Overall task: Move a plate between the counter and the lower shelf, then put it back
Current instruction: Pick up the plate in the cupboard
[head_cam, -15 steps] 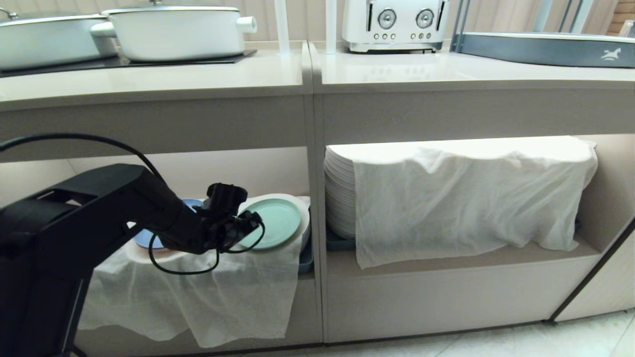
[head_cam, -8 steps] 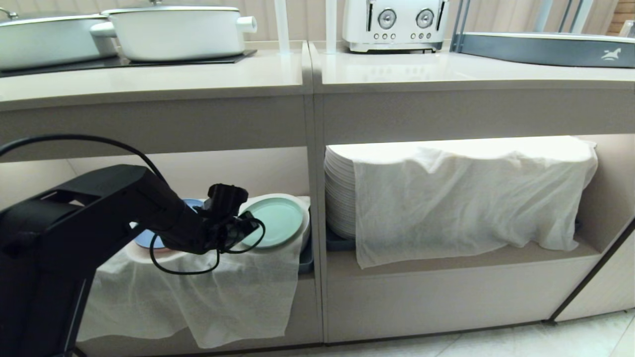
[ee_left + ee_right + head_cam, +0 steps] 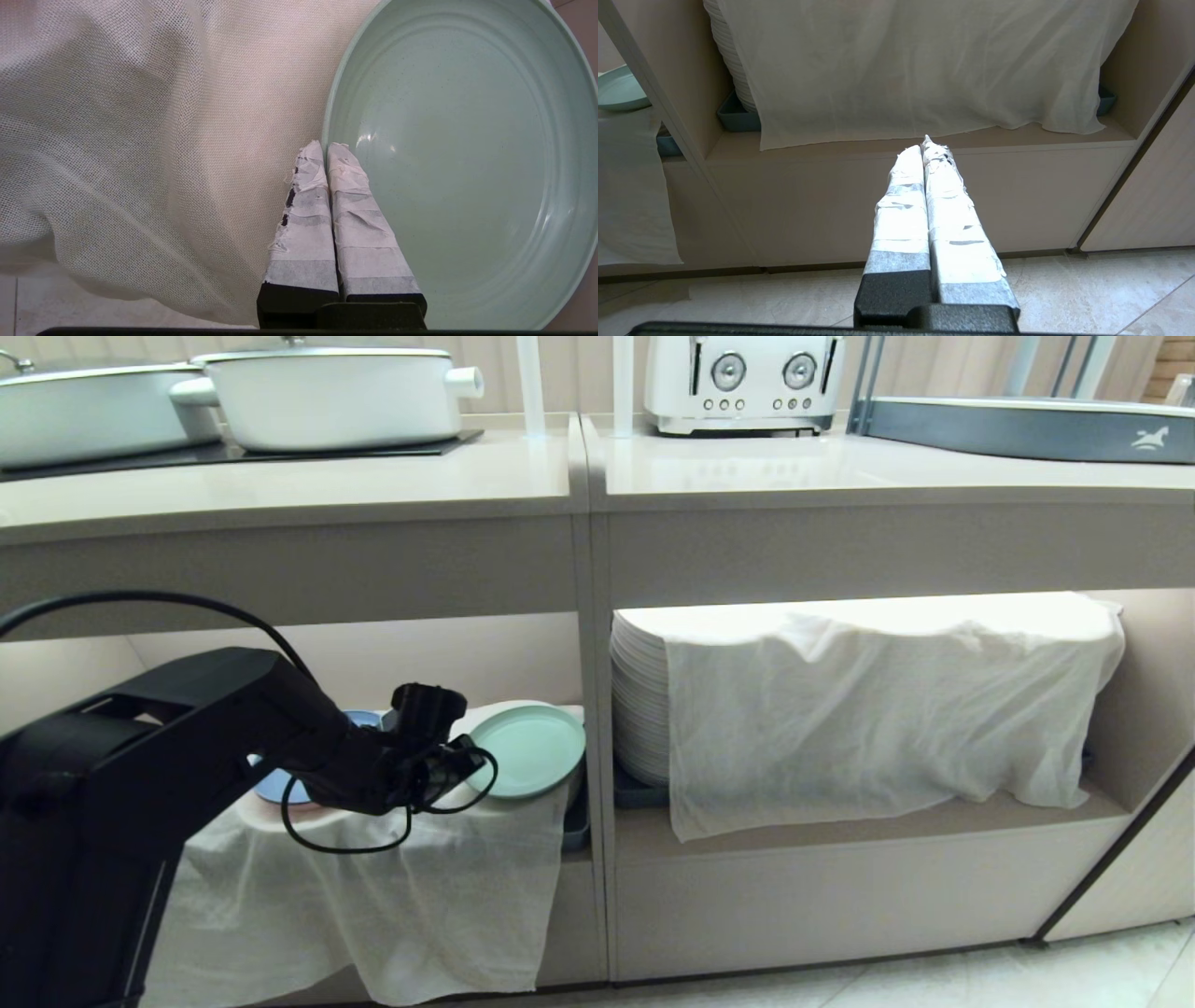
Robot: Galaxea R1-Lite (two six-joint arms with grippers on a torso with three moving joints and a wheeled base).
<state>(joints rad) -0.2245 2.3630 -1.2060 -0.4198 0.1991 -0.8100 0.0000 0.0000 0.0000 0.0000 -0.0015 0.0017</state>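
The mint-green plate (image 3: 532,749) (image 3: 458,163) rests on a cloth-draped stack in the left compartment of the lower shelf (image 3: 840,821), and its near-left edge looks slightly raised. My left gripper (image 3: 471,761) (image 3: 325,145) reaches in from the left and is shut on the plate's rim, one taped finger inside the plate and one outside. The beige counter (image 3: 373,476) runs above. My right gripper (image 3: 924,144) is shut on nothing, low in front of the right compartment and outside the head view.
A blue plate (image 3: 275,786) lies behind my left arm. White cloth (image 3: 373,877) hangs over the shelf front. A tall cloth-covered stack of white plates (image 3: 639,700) fills the right compartment past the upright divider (image 3: 597,756). Pots (image 3: 327,392), a toaster (image 3: 742,383) and a grey-blue tray rack (image 3: 1018,429) stand on the counter.
My left gripper has closed from open onto the plate's rim. The plate has shifted a little to the right and tipped up. The arm has hardly moved.
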